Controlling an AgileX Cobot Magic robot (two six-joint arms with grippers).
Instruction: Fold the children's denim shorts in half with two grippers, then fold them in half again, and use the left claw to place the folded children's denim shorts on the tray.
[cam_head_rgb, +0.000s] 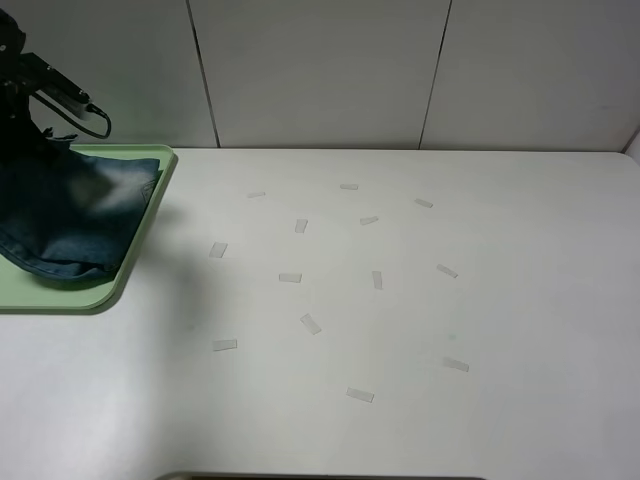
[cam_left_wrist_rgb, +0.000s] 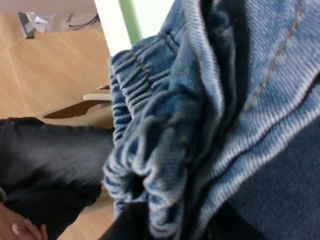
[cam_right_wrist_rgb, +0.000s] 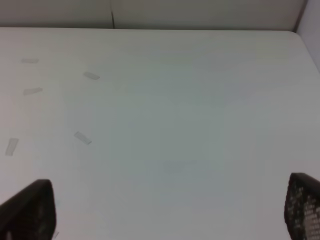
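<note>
One tray (cam_head_rgb: 135, 262) (pale green) holds the folded denim shorts (cam_head_rgb: 70, 215).

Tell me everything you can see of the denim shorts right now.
The children's denim shorts are blue washed denim with a pale faded patch, folded into a compact bundle. They hang over the pale green tray at the table's left edge, their lower fold resting on it. The left wrist view shows the gathered elastic waistband, bunched layers and tan seam stitching. The left arm is over their top; its pincer is hidden, seemingly shut on them.
</note>
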